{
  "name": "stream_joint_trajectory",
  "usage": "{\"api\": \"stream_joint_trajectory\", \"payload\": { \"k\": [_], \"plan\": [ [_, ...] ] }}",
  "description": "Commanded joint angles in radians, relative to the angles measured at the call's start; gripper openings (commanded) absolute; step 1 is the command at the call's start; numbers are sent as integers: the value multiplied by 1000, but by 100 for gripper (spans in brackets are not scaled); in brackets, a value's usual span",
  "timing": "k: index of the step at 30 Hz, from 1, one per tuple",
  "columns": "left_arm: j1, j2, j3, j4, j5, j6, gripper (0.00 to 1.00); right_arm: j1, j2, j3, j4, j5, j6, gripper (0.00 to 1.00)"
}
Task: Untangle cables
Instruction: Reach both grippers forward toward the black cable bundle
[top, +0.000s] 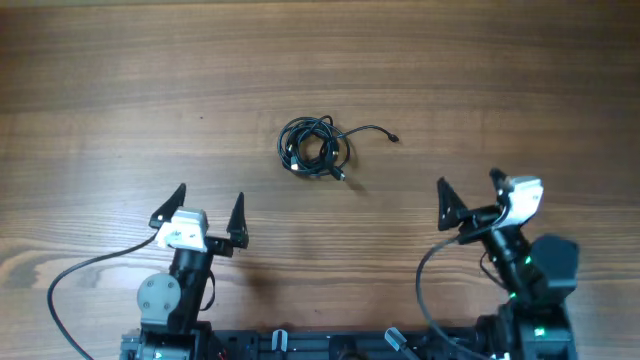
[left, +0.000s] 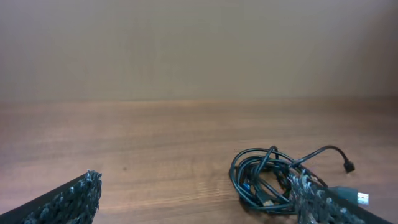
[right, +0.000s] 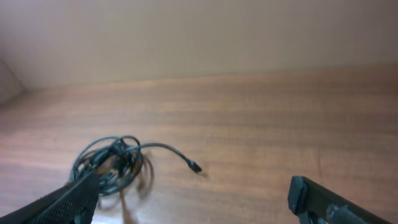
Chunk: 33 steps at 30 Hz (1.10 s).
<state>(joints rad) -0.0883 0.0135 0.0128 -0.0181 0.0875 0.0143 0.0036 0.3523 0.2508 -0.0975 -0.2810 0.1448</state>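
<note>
The cables (top: 315, 148) lie as one knotted black coil on the wooden bench (top: 120, 80). One loose strand leaves the coil and ends in a small dark plug (top: 394, 137) just beside it, on the side toward the right arm. The left pincer (top: 211, 195) hangs near the coil, on the robot's side of it and off to the left, its jaws spread wide and holding nothing. The right pincer (top: 468, 180) sits farther from the coil, out past the plug, and is likewise spread wide and empty. Both pincers stand apart from the coil.
</note>
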Motion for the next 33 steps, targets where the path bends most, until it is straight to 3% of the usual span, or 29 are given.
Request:
{"api": "stream_joint_trajectory", "payload": {
  "k": [1, 6, 11, 15, 23, 26, 30, 33],
  "plan": [
    [7, -6, 4, -2, 14, -79, 100, -3, 186, 234, -100, -21, -46, 100],
    [7, 31, 126, -132, 17, -84, 100, -3, 325, 380, -159, -67, -52, 100],
    [7, 243, 407, -279, 87, -175, 100, -3, 425, 493, -227, -151, -52, 100],
    [7, 510, 686, -402, 143, -203, 100, -3, 502, 628, -349, -189, -53, 100],
    [7, 1200, 1357, -880, 232, -206, 100, -3, 693, 965, -669, -215, -145, 100],
    [7, 1371, 1441, -877, 280, -206, 100, -3, 740, 1012, -696, -215, -151, 100],
    [7, 1515, 1440, -815, 368, -206, 100, -3, 780, 1012, -707, -226, -58, 100],
    [7, 1594, 1440, -789, 383, -218, 98, -3, 821, 1012, -716, -234, -67, 100]
  ]
}}
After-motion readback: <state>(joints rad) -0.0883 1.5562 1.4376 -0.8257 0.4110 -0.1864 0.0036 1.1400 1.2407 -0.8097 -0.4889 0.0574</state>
